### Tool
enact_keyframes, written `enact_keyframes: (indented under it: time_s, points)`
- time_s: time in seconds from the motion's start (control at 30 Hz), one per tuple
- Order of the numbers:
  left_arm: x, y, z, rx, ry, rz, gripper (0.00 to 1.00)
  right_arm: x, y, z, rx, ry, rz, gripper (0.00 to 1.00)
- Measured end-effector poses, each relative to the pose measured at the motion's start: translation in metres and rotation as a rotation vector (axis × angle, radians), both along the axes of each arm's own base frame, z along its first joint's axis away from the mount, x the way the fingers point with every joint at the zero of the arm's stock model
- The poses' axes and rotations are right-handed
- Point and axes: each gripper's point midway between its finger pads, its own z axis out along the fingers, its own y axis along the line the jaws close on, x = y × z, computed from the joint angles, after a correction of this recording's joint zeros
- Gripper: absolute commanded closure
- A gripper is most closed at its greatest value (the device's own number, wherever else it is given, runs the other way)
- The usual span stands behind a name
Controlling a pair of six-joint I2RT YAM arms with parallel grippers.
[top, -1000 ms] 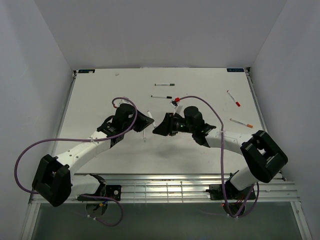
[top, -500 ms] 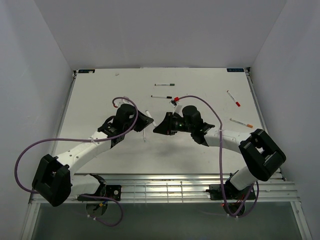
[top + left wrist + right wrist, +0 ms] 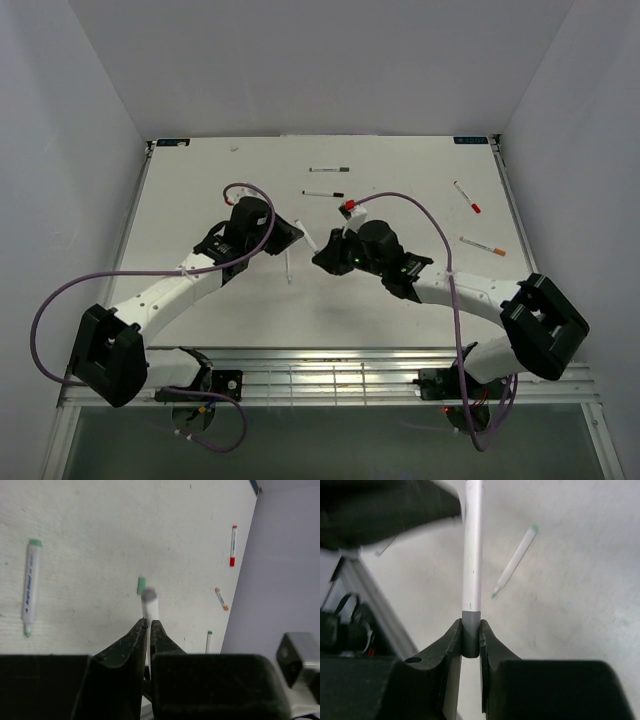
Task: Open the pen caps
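**Top external view.** The left gripper (image 3: 291, 233) and right gripper (image 3: 322, 256) meet nose to nose over the middle of the table (image 3: 190, 200). One white pen (image 3: 306, 238) bridges them, clear of the surface. Holding it at two places would let one arm anchor the barrel while the other pulls. Toward the far side lie a green-capped pen (image 3: 330, 169) and a black-capped pen (image 3: 323, 193). To the right lie a red-capped pen (image 3: 466, 196) and an orange-tipped pen (image 3: 483, 246).

**Left wrist view.** The left jaws stand narrow, with the white barrel beyond them. Its free end pokes past the fingertips, grey and blurred. A loose green cap (image 3: 141, 585) lies on the table beyond, and an uncapped green pen (image 3: 30, 587) lies well to the left. I judge that pair to be finished work.

**Right wrist view.** The right jaws are narrow, clamped on the dark grey cap (image 3: 471, 632) at the pen's near end. The barrel runs up from it toward the left gripper's dark body. The cap sits flush on the barrel and is not yet drawn off. The grip is on the cap alone, so in my judgement a straight pull along the pen's axis should free it. An off-axis pull would risk wrenching the barrel from the left jaws once they grip it.
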Motion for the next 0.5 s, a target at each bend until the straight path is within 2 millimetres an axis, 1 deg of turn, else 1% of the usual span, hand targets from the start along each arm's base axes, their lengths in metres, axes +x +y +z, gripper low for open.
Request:
enact_keyframes:
  time_s: [0.03,0.13,0.17,0.2,0.23,0.3,0.33,0.43,0.5]
  points:
    - [0.003,0.006,0.001,0.009,-0.03,0.02,1.0,-0.008,-0.006,-0.004,0.049,0.042,0.045,0.92]
    - [0.02,0.042,0.008,0.025,-0.108,0.132,1.0,-0.043,-0.022,-0.024,0.202,0.18,0.167,0.92]
    - [0.024,0.055,0.01,0.032,-0.126,0.171,1.0,-0.054,-0.025,-0.03,0.224,0.227,0.201,0.92]
    - [0.027,0.064,0.012,0.04,-0.138,0.2,1.0,-0.063,-0.025,-0.032,0.241,0.263,0.237,0.92]
    - [0.029,0.069,0.015,0.044,-0.149,0.217,1.0,-0.069,-0.024,-0.031,0.255,0.283,0.261,0.92]
    - [0.03,0.073,0.017,0.057,-0.159,0.227,1.0,-0.072,-0.02,-0.019,0.283,0.275,0.305,0.92]
    - [0.03,0.074,0.015,0.071,-0.158,0.226,1.0,-0.071,-0.019,-0.015,0.275,0.269,0.305,0.92]
    - [0.029,0.076,0.008,0.137,-0.135,0.198,1.0,-0.06,-0.019,0.001,0.257,0.207,0.294,0.92]
    - [0.03,0.07,0.007,0.158,-0.137,0.146,1.0,-0.055,-0.021,0.016,0.255,0.151,0.282,0.92]
